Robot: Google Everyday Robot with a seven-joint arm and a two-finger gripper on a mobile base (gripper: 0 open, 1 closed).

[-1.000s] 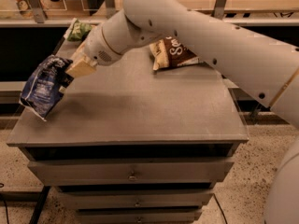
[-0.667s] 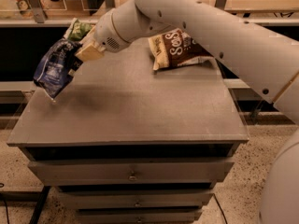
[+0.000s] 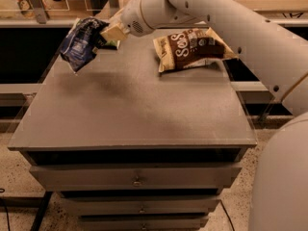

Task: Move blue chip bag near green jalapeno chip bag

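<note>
My gripper (image 3: pixel 107 33) is at the back left of the grey cabinet top (image 3: pixel 139 105), shut on the right edge of the blue chip bag (image 3: pixel 78 43). The crumpled navy bag hangs tilted in the air above the back left corner. The green jalapeno chip bag is almost fully hidden behind the blue bag and the gripper. Only a light-green sliver (image 3: pixel 114 44) shows just under the fingers.
A brown-and-yellow "SoS" bag (image 3: pixel 191 47) lies at the back right of the top. My white arm (image 3: pixel 226 18) reaches in from the right over it. Drawers (image 3: pixel 137 179) run below the front edge. A dark shelf gap lies behind the cabinet.
My gripper has carried the blue chip bag up and toward the back left corner, where it now covers the green bag.
</note>
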